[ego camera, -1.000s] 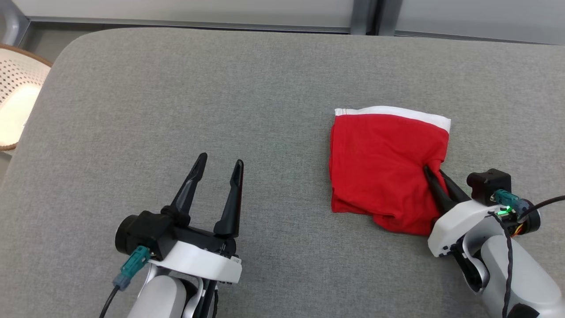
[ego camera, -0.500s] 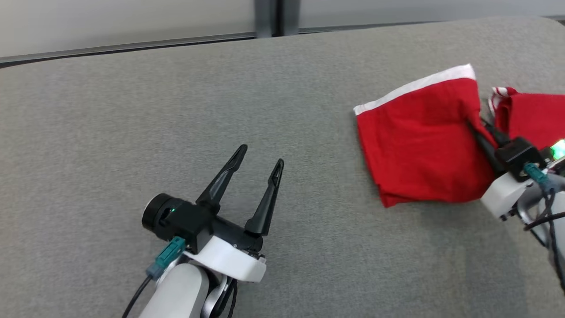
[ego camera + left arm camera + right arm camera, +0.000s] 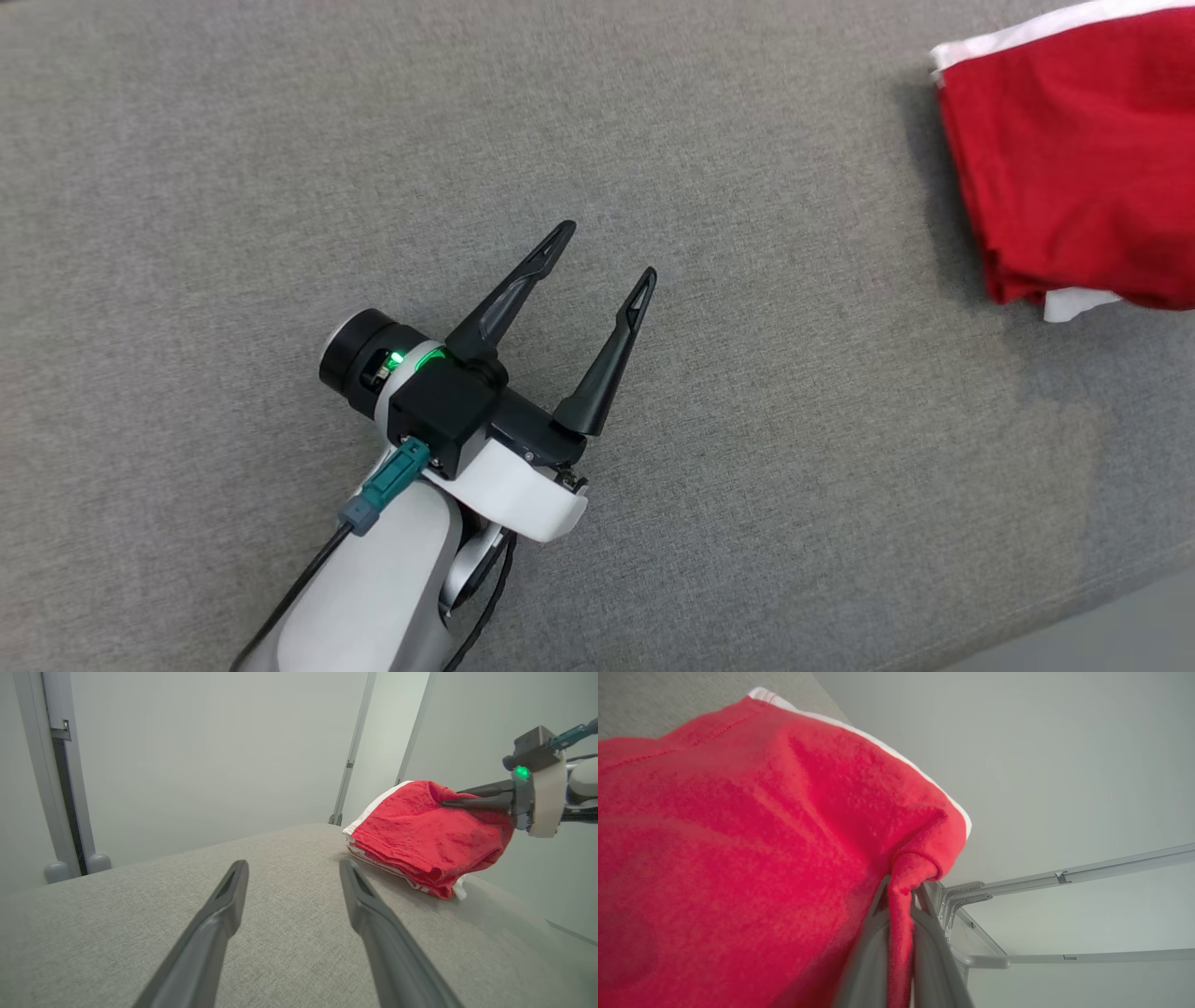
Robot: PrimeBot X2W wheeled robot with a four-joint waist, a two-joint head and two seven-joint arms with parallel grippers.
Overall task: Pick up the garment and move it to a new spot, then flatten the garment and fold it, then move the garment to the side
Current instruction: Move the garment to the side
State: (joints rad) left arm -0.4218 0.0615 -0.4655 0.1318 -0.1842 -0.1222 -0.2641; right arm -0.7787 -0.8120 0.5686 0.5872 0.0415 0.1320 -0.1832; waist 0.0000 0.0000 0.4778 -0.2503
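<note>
This place seems to be a robotics laboratory or a test cell. The work surface is a wide counter (image 3: 794,485) covered all over with plain grey woven cloth. Around it stand smooth pale wall panels (image 3: 210,742), joined by slim grey metal posts (image 3: 352,751) and by grey metal rails (image 3: 1087,955) with small brackets, as in a built enclosure. The robot's left tool (image 3: 609,250), with a teal plug, a black cable and a small green light at its wrist, also belongs to such a technical room.
</note>
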